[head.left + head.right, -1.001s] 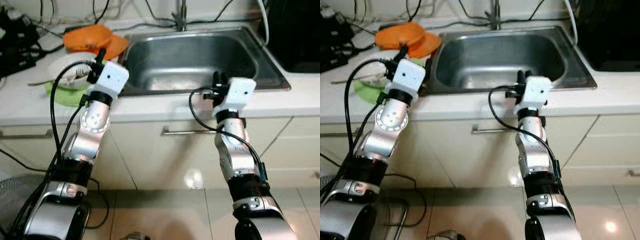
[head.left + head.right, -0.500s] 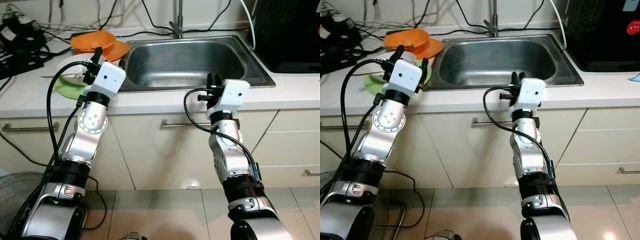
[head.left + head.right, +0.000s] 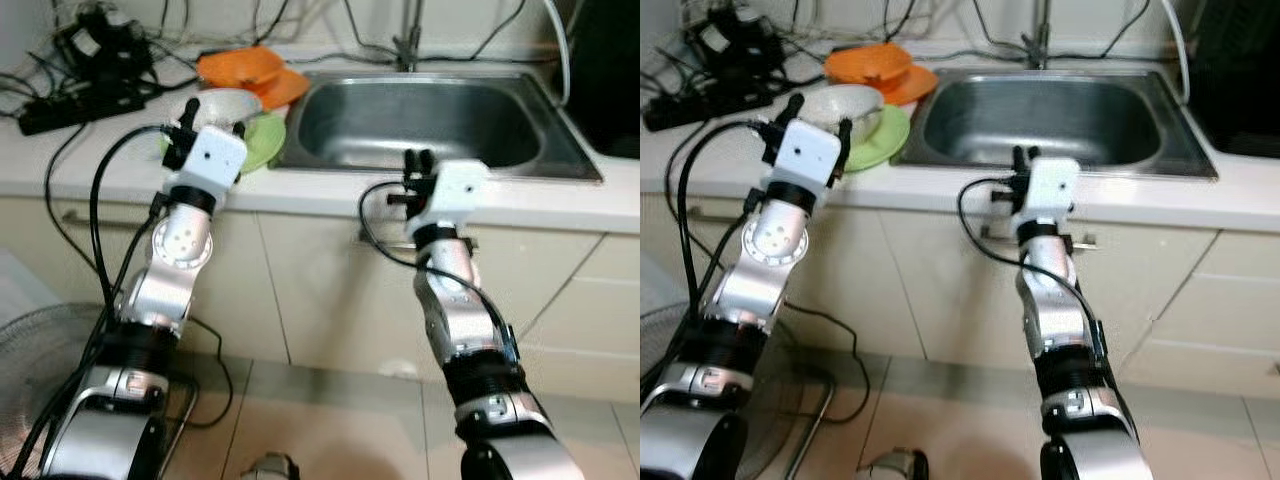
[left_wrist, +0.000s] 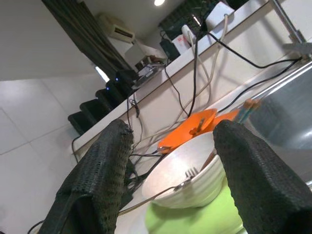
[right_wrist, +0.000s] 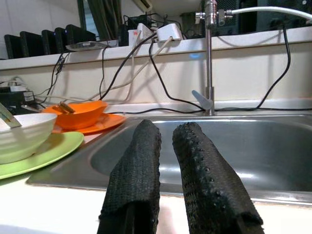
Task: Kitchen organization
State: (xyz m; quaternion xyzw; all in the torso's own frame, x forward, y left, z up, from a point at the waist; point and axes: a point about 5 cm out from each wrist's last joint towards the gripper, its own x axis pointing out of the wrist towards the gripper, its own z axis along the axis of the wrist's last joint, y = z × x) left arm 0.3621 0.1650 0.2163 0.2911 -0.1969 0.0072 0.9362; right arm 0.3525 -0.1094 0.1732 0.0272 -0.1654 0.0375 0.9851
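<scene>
The bench (image 3: 90, 165) carries everything, with the steel sink (image 3: 430, 120) sunk into it under the tap (image 5: 208, 53). Left of the sink, dishes sit stacked for sorting: a white bowl (image 3: 840, 108) with cutlery rests on a green plate (image 3: 880, 140), and behind them an orange bowl (image 3: 872, 62) sits on an orange plate (image 3: 912, 85). The left pincer (image 4: 170, 161) hovers spread wide and empty, aimed at the white bowl, likely to grip it. The right pincer (image 5: 165, 170), nearly closed and empty, waits at the sink's front edge.

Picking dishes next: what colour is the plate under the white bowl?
Light green plate, clearest in the right eye view.
</scene>
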